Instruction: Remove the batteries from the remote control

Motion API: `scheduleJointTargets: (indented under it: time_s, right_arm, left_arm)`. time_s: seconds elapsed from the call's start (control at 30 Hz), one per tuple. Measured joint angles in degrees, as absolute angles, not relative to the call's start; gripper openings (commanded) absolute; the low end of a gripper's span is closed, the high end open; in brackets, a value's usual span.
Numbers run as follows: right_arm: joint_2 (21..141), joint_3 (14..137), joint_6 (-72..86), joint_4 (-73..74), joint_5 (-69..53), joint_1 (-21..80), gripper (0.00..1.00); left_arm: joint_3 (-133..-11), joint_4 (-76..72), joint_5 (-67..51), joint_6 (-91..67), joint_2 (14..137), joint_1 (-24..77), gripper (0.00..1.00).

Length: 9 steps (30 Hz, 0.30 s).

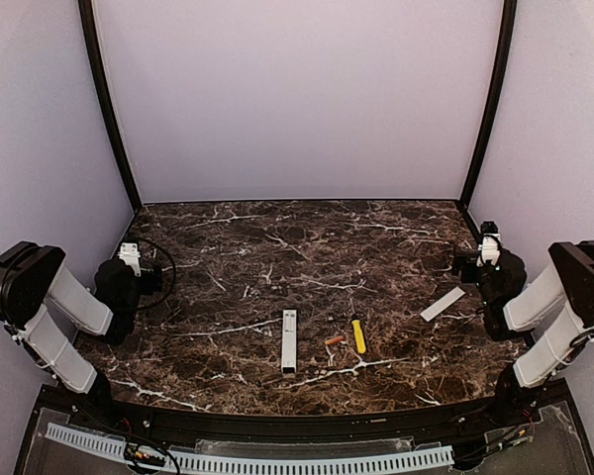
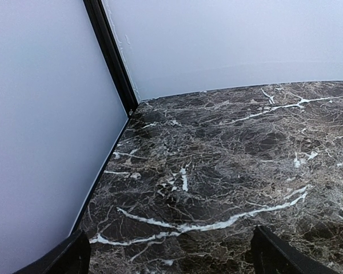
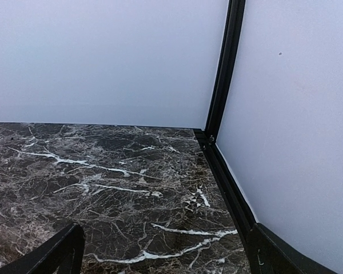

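Marble-patterned tabletop [image 1: 228,247] carries everything loose. At far left the left gripper [image 2: 171,260] hangs with its fingers spread wide, holding nothing, well apart from the work. Near the middle front lies the white remote control [image 1: 289,341], its dark end toward the front edge; whether a cell sits in its bay is too small to tell. Just to its right lies one orange battery [image 1: 334,339], then a yellow-handled screwdriver [image 1: 358,335], and further right a white cover strip [image 1: 443,304]. The right gripper [image 3: 168,251] is likewise wide and empty. Likely risks: the unsecured remote sliding under a one-sided push, the round battery rolling when nudged, or fingers closing on the neighbouring screwdriver instead.
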State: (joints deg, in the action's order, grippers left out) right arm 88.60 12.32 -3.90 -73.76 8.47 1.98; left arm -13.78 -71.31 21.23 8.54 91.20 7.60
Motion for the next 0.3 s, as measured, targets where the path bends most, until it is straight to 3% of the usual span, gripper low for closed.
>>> scheduleJointTargets:
  time_s: [0.3]
  right_arm:
    - [88.62, 12.67, -3.6, -72.69, 8.4, 1.54, 0.99]
  left_arm:
    - [-13.78, -71.31, 21.23, 8.51, 91.2, 7.6, 0.99]
